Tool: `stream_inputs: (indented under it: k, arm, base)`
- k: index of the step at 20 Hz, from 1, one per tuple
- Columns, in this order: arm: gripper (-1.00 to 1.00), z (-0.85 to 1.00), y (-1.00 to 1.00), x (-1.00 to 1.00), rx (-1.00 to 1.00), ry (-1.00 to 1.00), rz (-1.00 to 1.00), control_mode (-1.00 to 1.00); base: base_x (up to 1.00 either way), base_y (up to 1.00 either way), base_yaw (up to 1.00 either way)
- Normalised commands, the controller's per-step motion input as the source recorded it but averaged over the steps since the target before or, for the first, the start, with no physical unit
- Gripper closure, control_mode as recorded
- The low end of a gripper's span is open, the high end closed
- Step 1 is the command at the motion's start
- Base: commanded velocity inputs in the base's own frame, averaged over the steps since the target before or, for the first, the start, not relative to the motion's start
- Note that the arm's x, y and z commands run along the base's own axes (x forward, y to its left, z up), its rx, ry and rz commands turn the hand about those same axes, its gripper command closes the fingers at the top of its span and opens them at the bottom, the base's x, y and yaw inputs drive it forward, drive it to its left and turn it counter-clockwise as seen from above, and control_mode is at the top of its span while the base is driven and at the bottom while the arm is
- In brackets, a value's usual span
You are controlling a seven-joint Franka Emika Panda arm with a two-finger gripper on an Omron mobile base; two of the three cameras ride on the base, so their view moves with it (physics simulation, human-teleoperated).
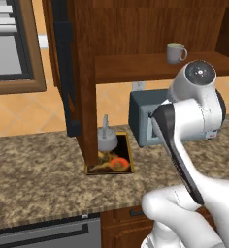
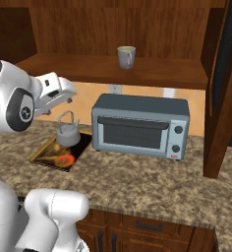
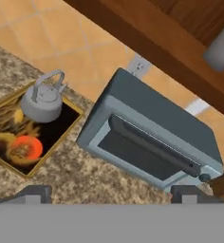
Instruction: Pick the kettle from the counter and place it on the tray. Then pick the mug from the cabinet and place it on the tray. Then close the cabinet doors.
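The grey kettle [image 1: 107, 140] [image 2: 68, 134] [image 3: 42, 102] stands upright on the far end of the dark patterned tray [image 1: 130, 151] [image 2: 43, 158] [image 3: 54, 142], which lies on the granite counter [image 1: 39, 179]. On the cabinet shelf [image 1: 136, 68] above, the pale mug [image 1: 175, 53] [image 2: 126, 56] [image 3: 220, 50] sits. My gripper [image 3: 112, 192] [image 2: 69, 98] hangs in the air above the tray and left of the toaster oven, open, fingertips [image 3: 35, 192] wide apart with nothing between them. Both cabinet doors [image 1: 63, 63] [image 2: 226, 74] stand open.
A blue-grey toaster oven [image 1: 140, 121] [image 2: 140, 125] [image 3: 152, 137] sits on the counter right of the tray, under the shelf. The open left door's edge comes down beside the tray. A wall outlet [image 2: 115, 89] is behind the oven.
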Motion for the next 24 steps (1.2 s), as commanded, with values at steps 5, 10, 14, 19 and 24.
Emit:
stream_inputs:
  k: [5, 10, 14, 19, 24]
  arm:
    - [-1.0, 0.49, -0.49, -0.02, 0.35, -0.02, -0.16, -1.0]
    - [-1.0, 0.34, -0.48, -0.01, 0.35, -0.3, -0.07, -1.0]
    - [-1.0, 0.36, -0.47, 0.03, 0.23, -0.25, -0.04, -1.0]
    - [-1.0, 0.28, -0.46, 0.1, 0.11, -0.11, -0.03, -1.0]
    - [-1.0, 0.27, -0.28, 0.2, 0.04, 0.03, -0.02, -1.0]
  base:
    - [0.0, 0.0, 0.0]
    - [0.0, 0.0, 0.0]
    - [0.0, 0.0, 0.0]
    - [0.0, 0.0, 0.0]
    - [0.0, 0.0, 0.0]
